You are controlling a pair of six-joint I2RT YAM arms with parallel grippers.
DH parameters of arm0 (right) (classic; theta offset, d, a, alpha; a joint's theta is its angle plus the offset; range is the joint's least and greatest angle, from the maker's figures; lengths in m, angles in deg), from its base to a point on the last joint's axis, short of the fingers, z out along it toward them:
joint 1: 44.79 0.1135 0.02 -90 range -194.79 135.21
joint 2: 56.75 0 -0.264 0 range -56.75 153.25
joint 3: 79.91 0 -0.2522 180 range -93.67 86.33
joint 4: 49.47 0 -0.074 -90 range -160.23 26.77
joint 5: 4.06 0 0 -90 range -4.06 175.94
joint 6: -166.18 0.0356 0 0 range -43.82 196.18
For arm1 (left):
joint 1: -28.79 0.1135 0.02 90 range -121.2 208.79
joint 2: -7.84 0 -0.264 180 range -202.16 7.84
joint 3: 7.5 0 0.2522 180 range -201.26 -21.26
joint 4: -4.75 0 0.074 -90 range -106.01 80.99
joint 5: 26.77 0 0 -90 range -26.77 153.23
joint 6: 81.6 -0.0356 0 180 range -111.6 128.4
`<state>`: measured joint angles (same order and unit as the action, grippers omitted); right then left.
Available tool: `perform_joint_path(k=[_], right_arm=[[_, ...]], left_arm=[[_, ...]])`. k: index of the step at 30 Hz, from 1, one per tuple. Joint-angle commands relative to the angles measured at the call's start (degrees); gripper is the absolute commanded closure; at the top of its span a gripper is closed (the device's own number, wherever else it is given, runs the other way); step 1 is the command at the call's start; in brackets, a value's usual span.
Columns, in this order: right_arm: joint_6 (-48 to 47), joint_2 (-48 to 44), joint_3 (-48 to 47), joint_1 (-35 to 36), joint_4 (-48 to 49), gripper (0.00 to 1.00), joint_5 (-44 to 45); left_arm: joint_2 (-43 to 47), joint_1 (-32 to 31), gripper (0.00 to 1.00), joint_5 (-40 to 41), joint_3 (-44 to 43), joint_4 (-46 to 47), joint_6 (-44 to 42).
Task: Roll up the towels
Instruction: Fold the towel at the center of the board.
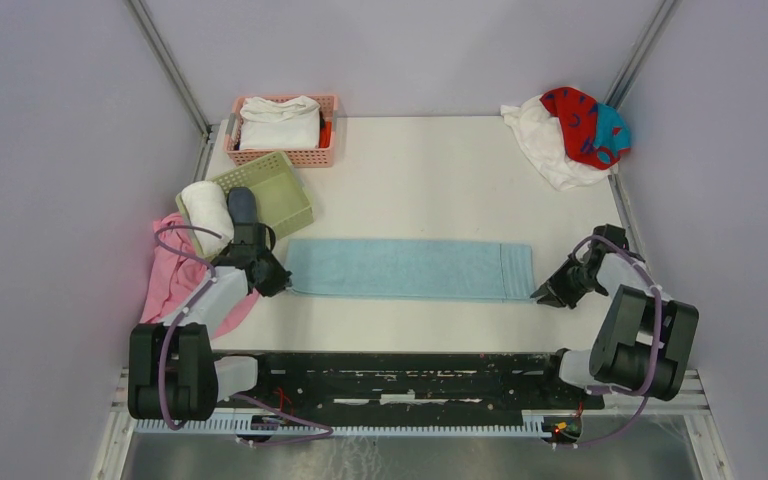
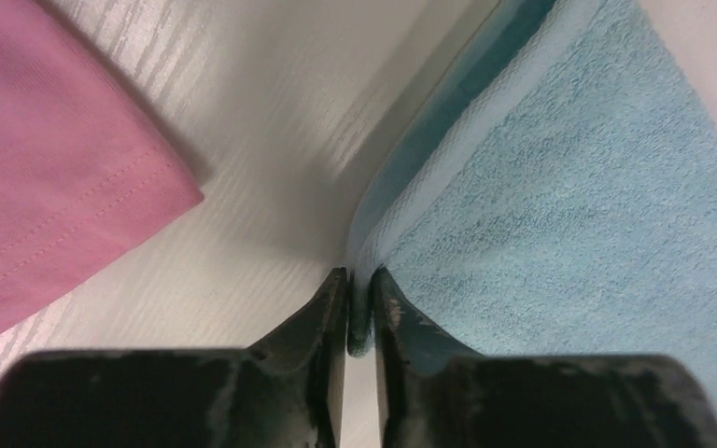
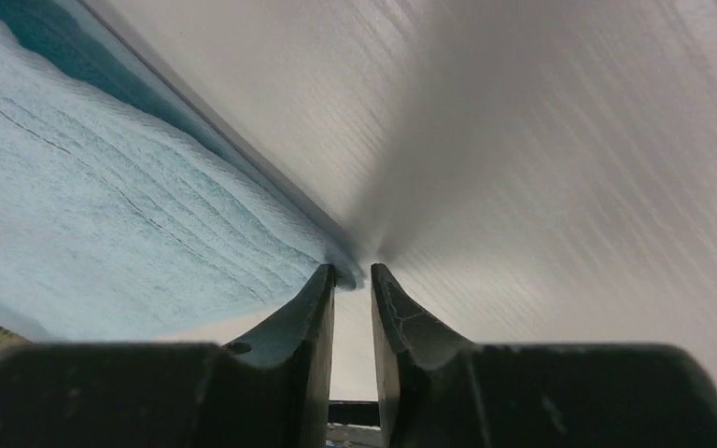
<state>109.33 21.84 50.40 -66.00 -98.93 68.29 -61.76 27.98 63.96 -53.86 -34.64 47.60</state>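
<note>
**Two grippers, one blue towel (image 1: 410,268) between them**

The left gripper (image 2: 359,280) has its fingers pressed almost together, and the towel's dark folded edge is pinched between them at the tips. The right gripper (image 3: 352,273) shows only a thin gap between its fingers. The towel's corner reaches just to their tips, and I cannot tell whether it is actually held.

In the top view the blue towel lies flat as a long folded strip across the middle of the table (image 1: 430,170), the left gripper at its left end and the right gripper at its lower right corner.

A pink cloth (image 1: 175,275) lies just left of the left gripper, hanging over the table's left edge. Above it sits a green basket (image 1: 280,185), tilted, with a white roll (image 1: 205,212) and a dark roll (image 1: 242,205) at its left side. A pink basket (image 1: 305,155) in the upper left holds folded white cloth. In the upper right corner the red towel (image 1: 585,125) lies bunched on the crumpled white towel (image 1: 545,145).
</note>
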Motion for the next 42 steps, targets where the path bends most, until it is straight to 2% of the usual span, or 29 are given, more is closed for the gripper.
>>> perform_joint_path(k=[1, 6, 8, 10, 14, 19, 24, 30, 35, 39, 42], right_arm=[[-5.7, -6.8, -3.7, -0.6, -5.0, 0.66, 4.1], [-6.8, -10.5, -6.5, 2.5, -6.9, 0.52, 6.7], [-6.7, -10.5, -7.9, 5.8, -5.1, 0.5, 7.0], [-6.5, -9.6, -9.5, 9.2, -3.0, 0.5, 6.2], [-3.1, -6.3, -10.0, 13.2, 4.5, 0.5, 1.0], [-2.0, 1.2, -10.2, 14.7, 7.6, 0.5, 0.5], [-4.9, 13.2, -15.2, 12.5, 2.0, 0.49, 4.5], [-2.8, 19.9, -18.4, 8.4, 2.5, 0.5, 14.8], [-3.1, 22.3, -24.1, 5.1, 2.3, 0.49, 17.0], [-5.6, 19.4, -26.9, 5.5, 2.5, 0.49, 16.1], [-8.6, 16.0, -27.6, 7.4, 0.3, 0.48, 17.3]], left_arm=[[1.8, 0.4, 0.71, 0.3, -0.1, 0.5, 1.1], [4.6, 0.3, 0.49, 0.7, -1.8, -2.3, -0.2], [6.3, 0.2, 0.37, 1.6, -3.6, -4.3, -1.2], [8.1, -0.1, 0.31, 2.7, -5.3, -6.0, -2.2], [9.1, -3.0, 0.31, 2.7, -8.5, -6.8, -2.7], [3.3, -12.2, 0.34, 3.8, -11.4, -2.9, -2.4], [-4.8, -12.4, 0.35, 1.6, -9.4, 2.6, -2.1], [-10.3, -12.4, 0.37, -1.4, -5.2, 8.5, 0.4], [-10.2, -12.9, 0.37, -3.5, -4.2, 11.1, 2.5], [-10.3, -14.0, 0.36, -5.3, -5.4, 12.1, 3.7], [-8.3, -14.1, 0.33, -3.1, -7.5, 9.5, 2.9]])
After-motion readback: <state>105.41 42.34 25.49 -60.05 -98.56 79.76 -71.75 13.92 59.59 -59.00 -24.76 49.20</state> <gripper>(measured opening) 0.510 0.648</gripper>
